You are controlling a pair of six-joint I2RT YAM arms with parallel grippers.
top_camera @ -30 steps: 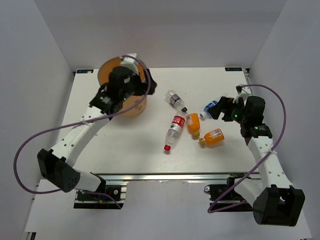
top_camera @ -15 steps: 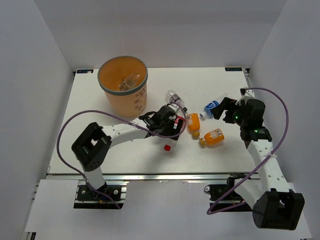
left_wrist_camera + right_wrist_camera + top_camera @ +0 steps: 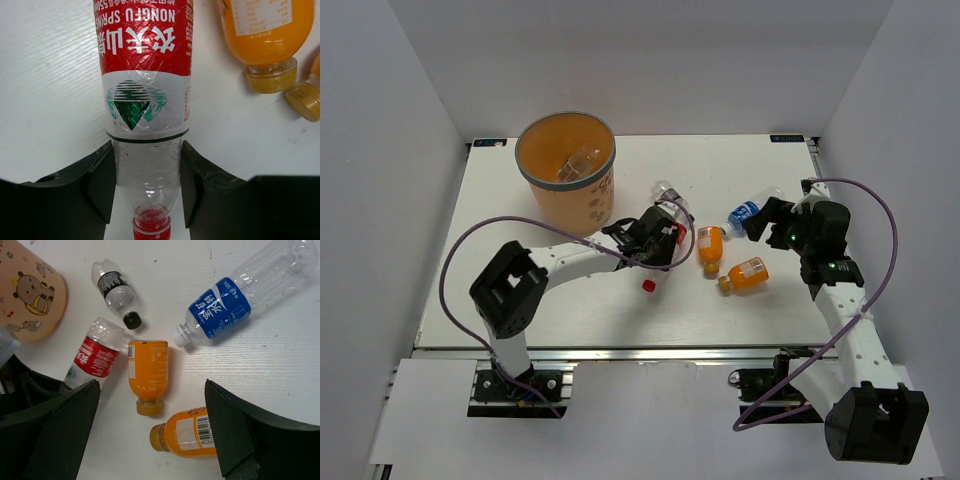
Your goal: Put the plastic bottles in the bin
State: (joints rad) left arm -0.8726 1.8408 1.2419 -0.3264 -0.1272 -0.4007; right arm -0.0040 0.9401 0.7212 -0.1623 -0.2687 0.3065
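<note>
Black fingers of the left gripper clamp the clear neck of the red-capped bottle, which is being lifted just off the table near two orange bottles. The right gripper gapes wide, empty, near the blue bottle. The bin stands upright, far left.

1. Left arm: white links, black joint housings, black base block.
2. Right arm: same white-and-black build, with small green lights near the wrist.
3. Cables: purple, one looping alongside each arm.
4. Left gripper, right gripper: matte black, with broad angular fingers.
</note>
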